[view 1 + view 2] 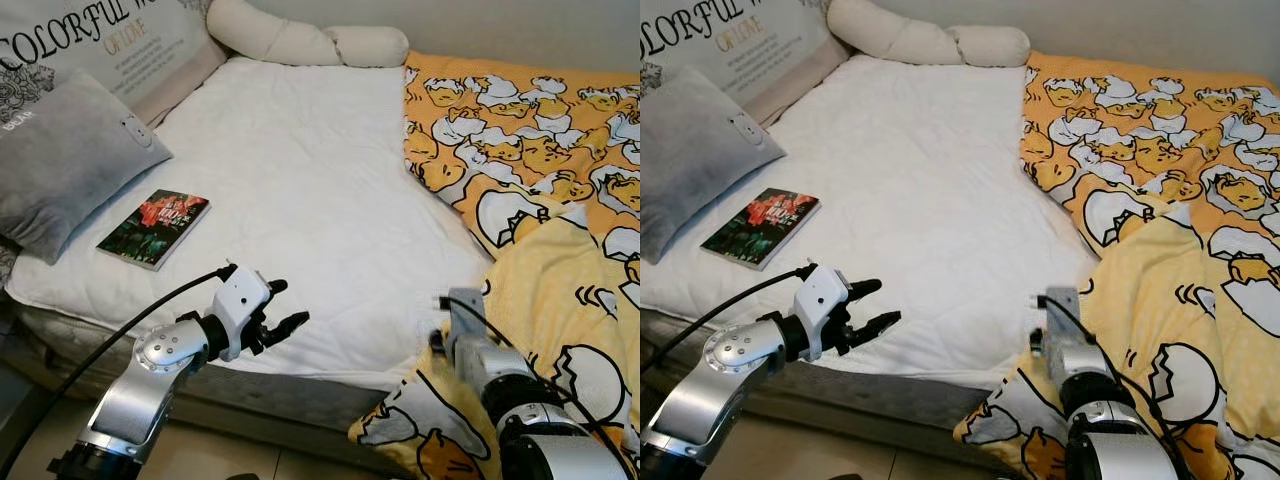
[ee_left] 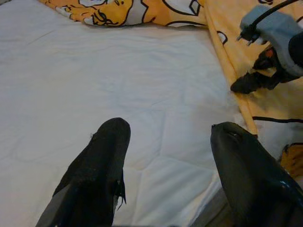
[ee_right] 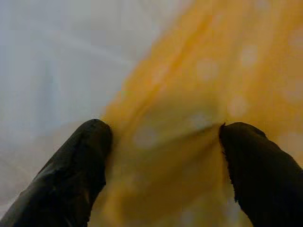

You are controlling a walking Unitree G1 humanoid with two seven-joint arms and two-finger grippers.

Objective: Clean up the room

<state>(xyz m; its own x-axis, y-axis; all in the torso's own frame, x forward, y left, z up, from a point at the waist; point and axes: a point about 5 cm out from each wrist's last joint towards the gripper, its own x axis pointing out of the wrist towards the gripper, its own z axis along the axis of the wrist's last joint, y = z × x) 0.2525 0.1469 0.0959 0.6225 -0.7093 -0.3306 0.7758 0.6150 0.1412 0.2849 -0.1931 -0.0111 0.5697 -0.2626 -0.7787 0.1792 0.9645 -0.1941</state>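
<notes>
The right gripper point(image 3: 161, 156) straddles the yellow duvet point(image 1: 560, 300) edge, jaws apart — close on a thick fold. The left gripper point(image 1: 285, 320) hovers spread-fingered over the white mattress point(image 1: 300, 180).

One white quilted mattress point(image 1: 300, 180), one yellow duck-print blanket point(image 1: 540, 150), one dark-covered book point(image 1: 154, 228), one grey plush pillow point(image 1: 60, 165), one printed cushion point(image 1: 110, 40), one cream bolster point(image 1: 300, 40).

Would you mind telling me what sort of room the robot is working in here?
Most likely a bedroom: a bed with a white mattress pad, pillows such as the grey one near its head, and a yellow duck-print duvet bunched on one side. A book lies on the bed.
</notes>
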